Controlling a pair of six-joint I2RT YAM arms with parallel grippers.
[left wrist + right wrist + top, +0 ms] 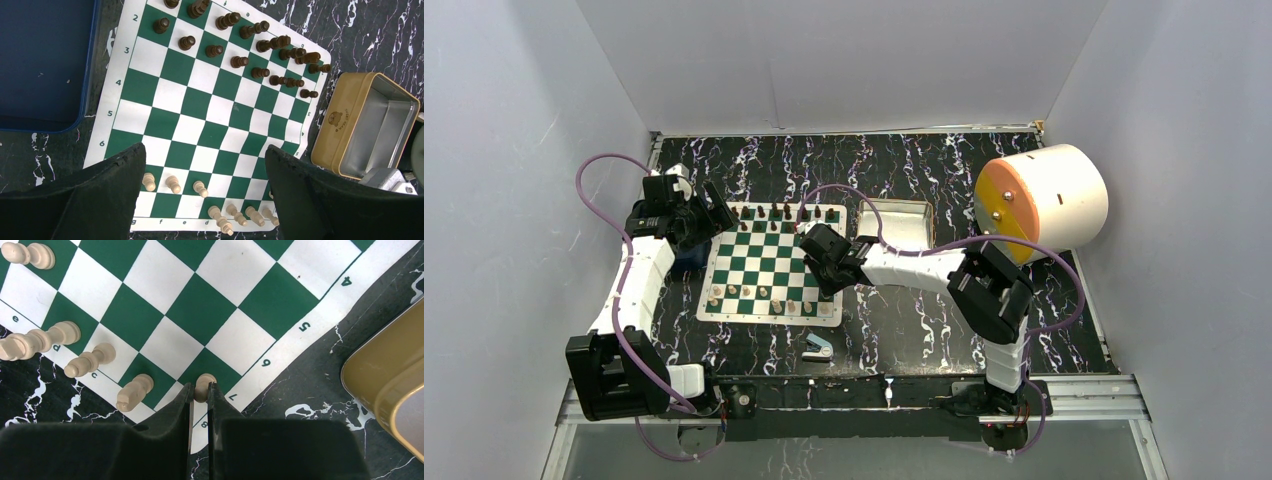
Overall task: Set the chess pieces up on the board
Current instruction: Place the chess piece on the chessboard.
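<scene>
Left gripper (204, 152) held by far-left corner of board (200, 107), jaws spread wide, nothing gripped. Dark pieces (240, 61) ranged along far rows, pale pieces (172, 184) along near rows. Right gripper (200, 392) pinched onto pale piece (205, 381) at board's right edge, by mark 7. Tin (904, 222) set just right of board.

Sixteen dark chess pieces (239, 61), one board (220, 110), one tin (345, 125), one tray (45, 60), one stapler (818, 348)

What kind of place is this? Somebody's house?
Probably not: it looks like a robot test booth. Plain white walls box in a black marbled table, with a left arm and right arm at a chess board.
</scene>
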